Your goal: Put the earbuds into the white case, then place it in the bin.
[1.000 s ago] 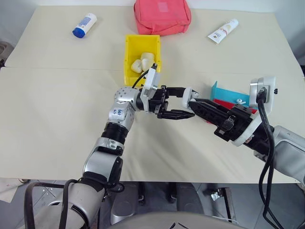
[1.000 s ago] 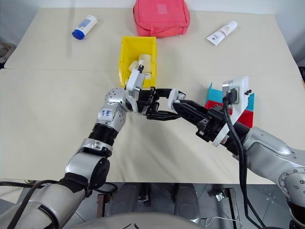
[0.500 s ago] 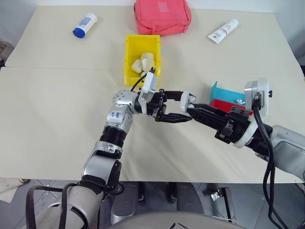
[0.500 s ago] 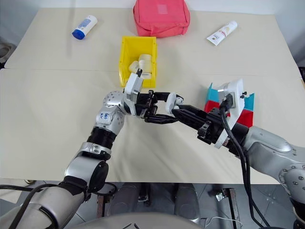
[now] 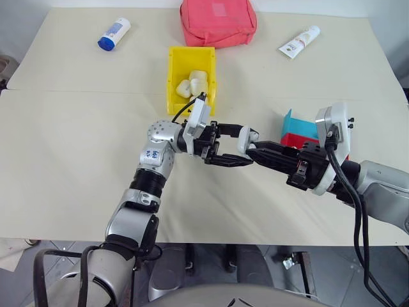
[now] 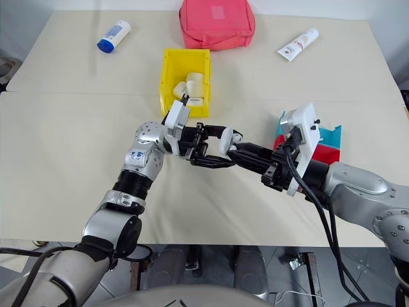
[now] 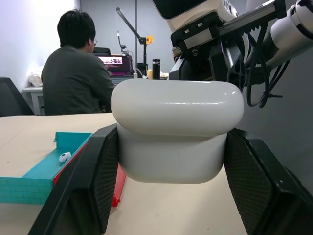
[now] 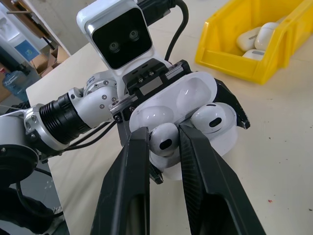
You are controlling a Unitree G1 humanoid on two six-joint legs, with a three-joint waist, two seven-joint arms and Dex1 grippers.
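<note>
My left gripper (image 5: pixel 238 144) is shut on the white case (image 7: pixel 178 132), holding it above the table's middle with its lid open (image 8: pixel 195 95). One earbud (image 8: pixel 210 120) sits in the case. My right gripper (image 8: pixel 164 133) is shut on a second earbud (image 8: pixel 161 142), held right at the case's open mouth. The two grippers meet tip to tip. The yellow bin (image 5: pixel 172 89) stands just beyond them with several white cases inside. Another earbud (image 7: pixel 64 157) lies in the teal tray.
The joined red and teal trays (image 6: pixel 329 137) sit behind my right wrist. A pink pouch (image 5: pixel 217 22), a blue-capped bottle (image 5: pixel 113 33) and a white tube (image 5: pixel 299 41) lie along the far edge. A seated person (image 7: pixel 76 78) is beyond the table.
My right wrist has rolled and turned while its fingertips stayed at the case. The left gripper keeps its hold on the case in about the same place.
</note>
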